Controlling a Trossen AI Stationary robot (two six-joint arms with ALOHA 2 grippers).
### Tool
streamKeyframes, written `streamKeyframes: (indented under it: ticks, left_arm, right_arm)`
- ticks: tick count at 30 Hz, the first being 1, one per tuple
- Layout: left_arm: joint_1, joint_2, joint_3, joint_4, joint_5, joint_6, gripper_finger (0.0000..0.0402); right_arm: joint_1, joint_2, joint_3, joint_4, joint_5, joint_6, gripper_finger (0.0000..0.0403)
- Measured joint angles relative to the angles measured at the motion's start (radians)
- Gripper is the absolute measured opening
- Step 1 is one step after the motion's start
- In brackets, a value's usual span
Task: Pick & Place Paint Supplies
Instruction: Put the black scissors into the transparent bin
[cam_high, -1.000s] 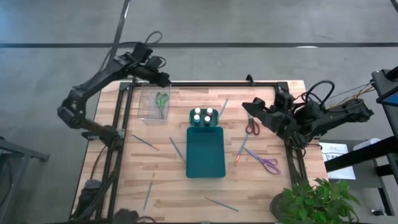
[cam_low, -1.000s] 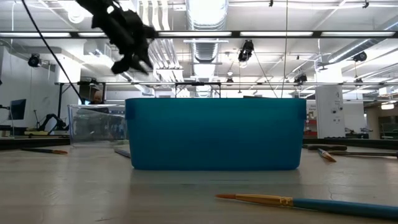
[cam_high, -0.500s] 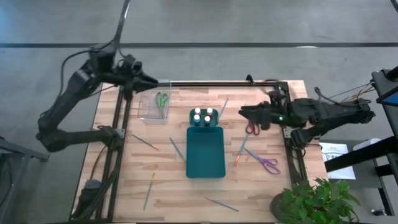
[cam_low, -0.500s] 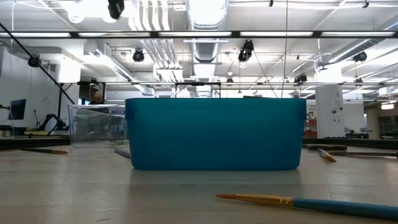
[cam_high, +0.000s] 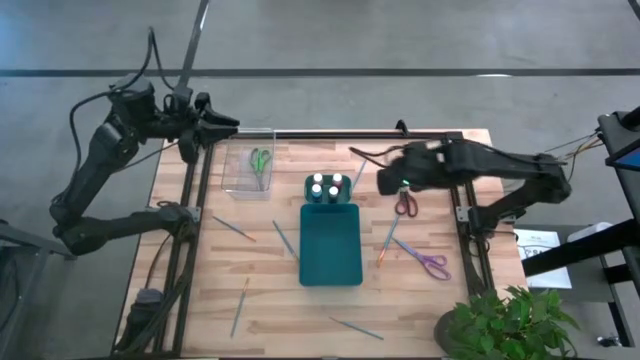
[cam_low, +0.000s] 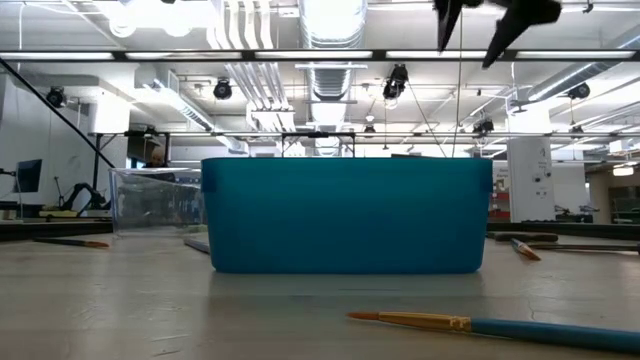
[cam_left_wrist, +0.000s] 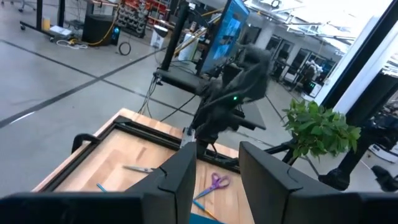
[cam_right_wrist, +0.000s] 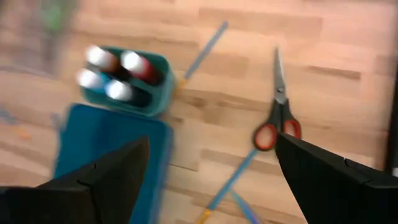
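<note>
four white-capped paint bottles (cam_high: 326, 185) were seen at the far end of the teal plastic tray (cam_high: 331, 248); red-handled scissors (cam_high: 404, 201), purple-handled scissors (cam_high: 428, 261) and thin brushes (cam_high: 389, 240) lay unplaced beside it. right gripper (cam_high: 385, 178), fingers spread and empty, hovered near the red-handled scissors.

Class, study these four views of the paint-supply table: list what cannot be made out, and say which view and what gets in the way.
- Teal tray's contents: low view, its near wall hides them.
- Paint bottles: right wrist view, motion blur; their labels cannot be read.
- Green scissors in the clear box: high view, too small to tell whether the blades are open.
- Right gripper: low view, cut off by the top edge.
- Left gripper: left wrist view, finger bases cut by the bottom edge.
</note>
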Motion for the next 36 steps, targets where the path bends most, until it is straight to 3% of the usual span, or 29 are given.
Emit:
streamKeyframes:
  ticks: [16, 36]
  left_arm:
    - [0.000, 0.001, 0.000, 0.006, 0.000, -0.040, 0.0129]
    - [0.000, 0.001, 0.000, 0.043, -0.032, -0.105, 0.0129]
  right_arm:
    - [-0.272, 0.197, -0.142, 0.038, -0.115, -0.270, 0.0343]
    - [-0.431, 0.164, -0.548, 0.445, -0.203, -0.359, 0.0343]
